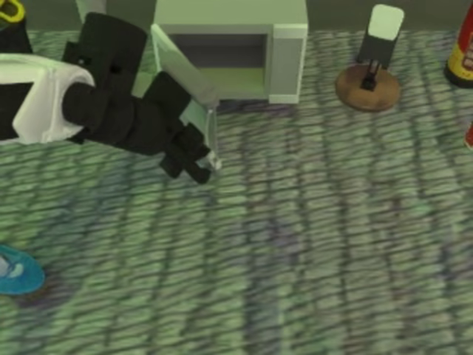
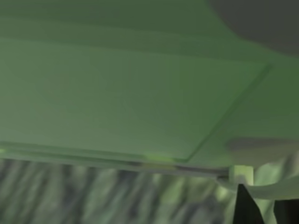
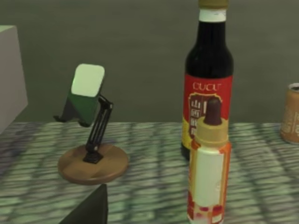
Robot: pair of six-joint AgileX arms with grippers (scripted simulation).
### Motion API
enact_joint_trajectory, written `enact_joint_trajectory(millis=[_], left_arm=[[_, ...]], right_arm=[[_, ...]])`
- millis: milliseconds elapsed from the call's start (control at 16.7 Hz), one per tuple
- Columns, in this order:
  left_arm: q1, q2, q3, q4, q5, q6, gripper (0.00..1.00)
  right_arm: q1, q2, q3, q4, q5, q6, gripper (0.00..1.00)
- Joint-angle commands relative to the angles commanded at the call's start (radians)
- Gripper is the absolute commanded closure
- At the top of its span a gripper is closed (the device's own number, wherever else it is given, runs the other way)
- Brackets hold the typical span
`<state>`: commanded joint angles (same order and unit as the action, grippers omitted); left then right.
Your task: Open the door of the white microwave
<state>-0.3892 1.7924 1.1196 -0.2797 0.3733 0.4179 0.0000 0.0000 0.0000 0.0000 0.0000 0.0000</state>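
A green-grey woven-patterned tabletop (image 1: 318, 244) fills the top view, with a dark plain backdrop behind it. The white microwave (image 1: 288, 59) stands at the far edge, behind and to the right of the left end effector (image 1: 201, 164). Its pale cavity is exposed, and its plain strip sits on the side farthest from that end effector. The door (image 1: 185, 70) is swung out towards the top view's left, hinged at the cavity's left side and angled forward, so that its free edge reaches down to the left end effector. The black fingers are at that free edge, by a small pale tab at the door's corner; I cannot tell whether they are closed on it or merely touching it. In the left wrist view the door's pale panel fills most of the picture at close range, with a dark fingertip (image 2: 247, 207) just under its small tab.

Well to the right of the left end effector stands a phone stand (image 1: 369, 74) on a round wooden base. Farther right are a dark sauce bottle (image 3: 209, 79) and, in front of it, a small white-and-orange bottle (image 3: 209, 172). A tan can (image 3: 291, 112) shows at the right wrist view's edge. A teal object (image 1: 18, 272) lies on the tabletop nearer than the left end effector, at the left edge. The right end effector is out of the top view; only a dark corner shows in its own wrist view.
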Motion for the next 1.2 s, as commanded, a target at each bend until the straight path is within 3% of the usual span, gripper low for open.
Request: enact_joint_trajectory(millis=[420,1200], left_arm=[[0.033,-0.004,0.004,-0.027,0.038,0.07,1.0],[0.034,-0.004,0.004,-0.028,0.039,0.071,1.0]], right_arm=[[0.0,0.0,0.0,0.0,0.0,0.0,0.0],[0.0,0.0,0.0,0.0,0.0,0.0,0.0]])
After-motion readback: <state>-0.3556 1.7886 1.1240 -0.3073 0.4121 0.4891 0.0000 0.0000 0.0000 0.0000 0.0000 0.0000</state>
